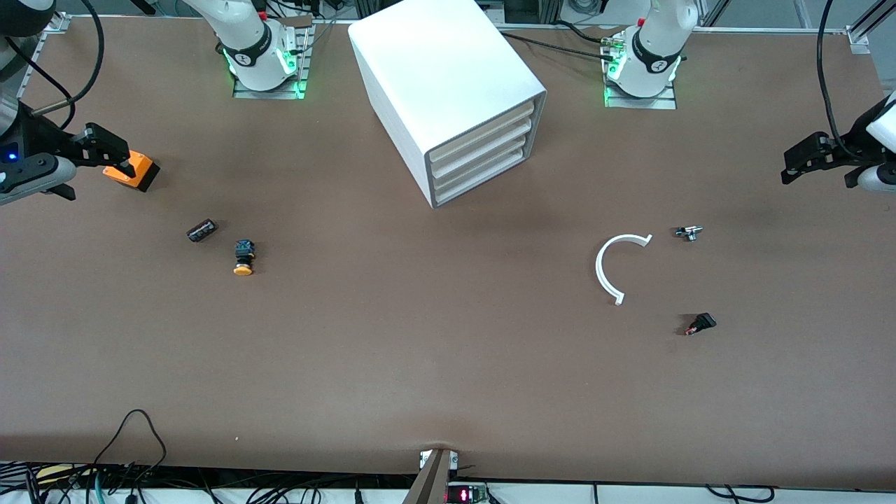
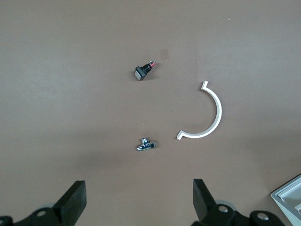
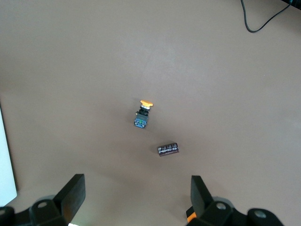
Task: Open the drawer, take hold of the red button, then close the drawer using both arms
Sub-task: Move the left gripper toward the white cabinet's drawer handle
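The white box cabinet stands at the back middle of the table, and a corner of it shows in the left wrist view. Its drawers with cream-white front strips are all shut. The red-capped button is in view. My left gripper is open and empty, in the air over the left arm's end of the table; it also shows in the left wrist view. My right gripper is open and empty over the right arm's end, beside an orange box; it also shows in the right wrist view.
A yellow-orange-capped button and a small dark cylinder lie toward the right arm's end. A white C-shaped arc, a small metal part and the red-capped button lie toward the left arm's end.
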`<state>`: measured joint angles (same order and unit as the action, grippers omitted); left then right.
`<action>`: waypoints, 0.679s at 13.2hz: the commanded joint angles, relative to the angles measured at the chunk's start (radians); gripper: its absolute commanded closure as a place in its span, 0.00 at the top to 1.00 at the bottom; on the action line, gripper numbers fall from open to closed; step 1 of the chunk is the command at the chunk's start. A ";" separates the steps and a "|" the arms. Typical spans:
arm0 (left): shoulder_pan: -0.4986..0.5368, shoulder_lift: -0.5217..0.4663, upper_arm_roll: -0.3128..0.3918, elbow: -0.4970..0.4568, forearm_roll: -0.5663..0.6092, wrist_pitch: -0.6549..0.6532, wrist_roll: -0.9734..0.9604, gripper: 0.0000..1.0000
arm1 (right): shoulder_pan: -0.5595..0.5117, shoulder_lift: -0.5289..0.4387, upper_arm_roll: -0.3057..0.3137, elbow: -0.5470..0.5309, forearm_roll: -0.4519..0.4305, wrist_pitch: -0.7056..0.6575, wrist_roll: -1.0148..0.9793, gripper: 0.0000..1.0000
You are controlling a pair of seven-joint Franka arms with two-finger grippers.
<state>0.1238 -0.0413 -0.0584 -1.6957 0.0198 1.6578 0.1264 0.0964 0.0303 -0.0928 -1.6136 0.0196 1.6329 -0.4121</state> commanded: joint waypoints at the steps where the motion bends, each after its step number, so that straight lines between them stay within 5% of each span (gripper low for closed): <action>1: 0.002 0.015 -0.003 0.025 0.019 -0.010 0.022 1.00 | -0.006 0.008 0.010 0.024 -0.013 -0.015 0.010 0.99; 7: -0.015 0.055 -0.020 0.013 -0.004 -0.096 0.024 1.00 | -0.006 0.008 0.010 0.024 -0.017 -0.013 0.010 0.99; 9: -0.013 0.075 -0.041 0.008 -0.098 -0.163 0.083 1.00 | -0.006 0.008 0.010 0.024 -0.017 -0.013 0.012 0.99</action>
<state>0.1155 0.0095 -0.0862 -1.6987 -0.0170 1.5534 0.1496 0.0965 0.0303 -0.0928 -1.6135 0.0192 1.6330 -0.4121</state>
